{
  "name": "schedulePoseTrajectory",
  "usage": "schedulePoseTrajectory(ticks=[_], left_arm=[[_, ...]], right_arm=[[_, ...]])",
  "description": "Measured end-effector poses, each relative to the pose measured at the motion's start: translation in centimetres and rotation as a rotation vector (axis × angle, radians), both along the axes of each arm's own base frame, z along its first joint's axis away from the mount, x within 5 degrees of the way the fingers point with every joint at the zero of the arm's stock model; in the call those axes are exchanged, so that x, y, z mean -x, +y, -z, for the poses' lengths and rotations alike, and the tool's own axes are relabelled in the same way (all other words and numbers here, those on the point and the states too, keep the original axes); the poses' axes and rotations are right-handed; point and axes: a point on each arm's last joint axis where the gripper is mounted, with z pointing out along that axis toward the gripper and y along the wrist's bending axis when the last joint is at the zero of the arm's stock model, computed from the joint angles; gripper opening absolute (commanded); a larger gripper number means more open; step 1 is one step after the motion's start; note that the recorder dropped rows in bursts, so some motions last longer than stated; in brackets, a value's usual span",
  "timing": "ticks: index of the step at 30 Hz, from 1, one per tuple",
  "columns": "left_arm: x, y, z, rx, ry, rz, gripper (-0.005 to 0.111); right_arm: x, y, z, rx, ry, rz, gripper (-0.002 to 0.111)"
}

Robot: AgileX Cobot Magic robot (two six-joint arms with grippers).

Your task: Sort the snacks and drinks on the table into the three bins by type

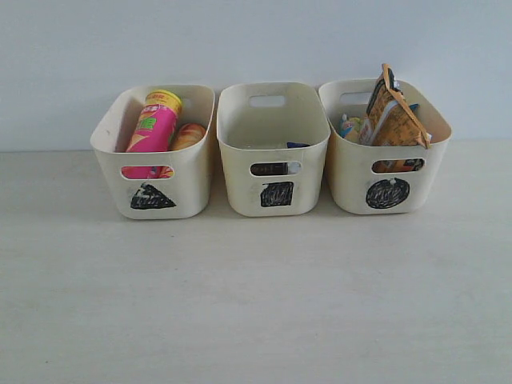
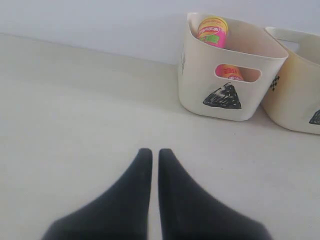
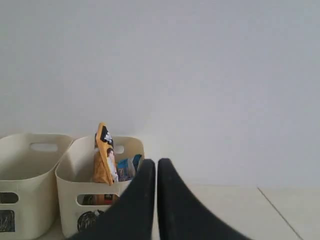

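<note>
L gripper (image 2: 151, 155) & R gripper (image 3: 156, 165) both pinched shut, empty; nothing loose on table (image 1: 256, 304) by triangle bin (image 1: 188, 188), nearer L arm.

sq bin (image 1: 240, 152) contents: mostly hidden | yellow tube (image 1: 188, 134): part hidden

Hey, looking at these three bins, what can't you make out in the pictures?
Exterior view: contents of the square bin, hidden by its front wall; only dark slivers show.
Exterior view: the second tube in the triangle bin, mostly behind the front wall; label unreadable.
Exterior view: small items behind the noodle packet in the circle bin, too small to identify.
Left wrist view: frame edge cuts off the square bin.
</note>
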Motion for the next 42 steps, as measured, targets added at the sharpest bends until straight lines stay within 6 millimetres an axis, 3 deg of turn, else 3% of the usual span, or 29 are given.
schedulePoseTrajectory(ticks=[6, 28, 34, 42], left_arm=[[0.0, 0.0, 0.0, 0.000, 0.000, 0.000, 0.004], [0.0, 0.0, 0.0, 0.000, 0.000, 0.000, 0.004], [0.0, 0.0, 0.0, 0.000, 0.000, 0.000, 0.004], [0.0, 0.0, 0.0, 0.000, 0.000, 0.000, 0.004]], right_arm=[[-0.8, -0.3, 3.9, -0.085, 0.067, 0.021, 0.000], [-0.7, -0.5, 7.4, -0.003, 0.105, 0.054, 0.000], [-0.5, -0.4, 9.0, -0.085, 0.281, 0.045, 0.000], [-0.4, -0.5, 9.9, -0.078, 0.374, 0.055, 0.000]])
